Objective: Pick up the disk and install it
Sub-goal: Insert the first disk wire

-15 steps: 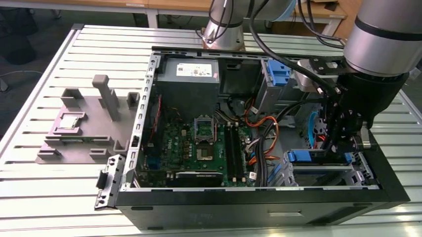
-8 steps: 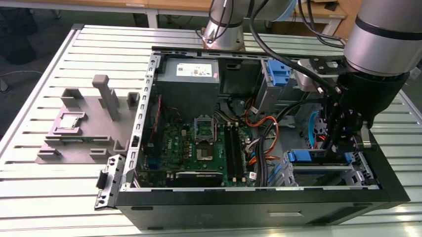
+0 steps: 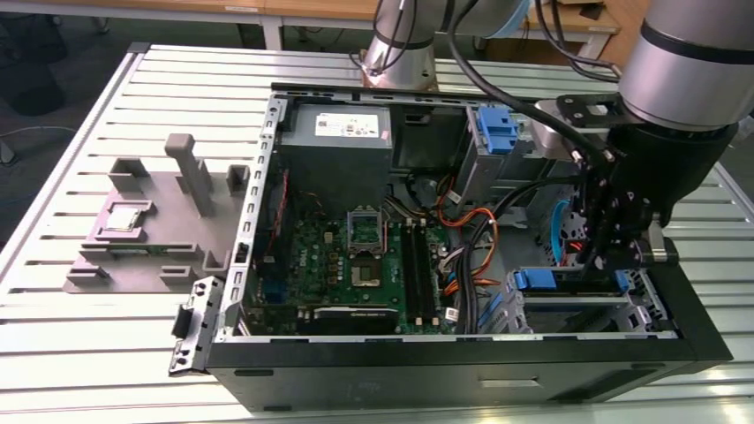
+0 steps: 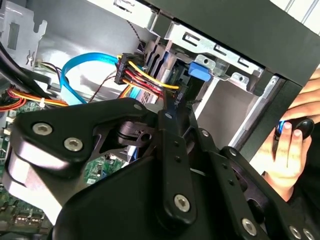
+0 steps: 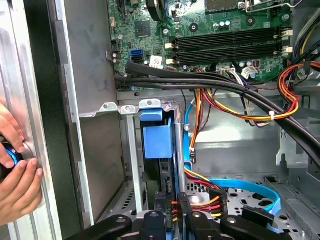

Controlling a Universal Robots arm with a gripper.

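Note:
The disk (image 5: pixel 158 141) stands on edge in the grey drive cage (image 5: pixel 131 150) at the corner of the open computer case, and its blue carrier end (image 3: pixel 546 280) shows at the cage mouth. My gripper (image 5: pixel 172 218) reaches down into the case from above. Its black fingers (image 5: pixel 151 220) are partly open on either side of the disk's dark edge, next to a plug with red, yellow and black wires. In the second wrist view the gripper (image 4: pixel 172 102) tapers to a point beside the blue carrier tab (image 4: pixel 199 70). In the exterior view the gripper (image 3: pixel 606 261) hangs over the cage.
A person's hand (image 5: pixel 15 167) is beyond the case's outer wall, holding a small blue-and-black object (image 4: pixel 292 131). Thick black cables (image 5: pixel 210 85), orange wires and a blue ribbon cable (image 5: pixel 240 187) lie close by. The motherboard (image 3: pixel 353 256), power supply (image 3: pixel 335 132) and a grey fixture (image 3: pixel 154 221) are at the exterior view's left.

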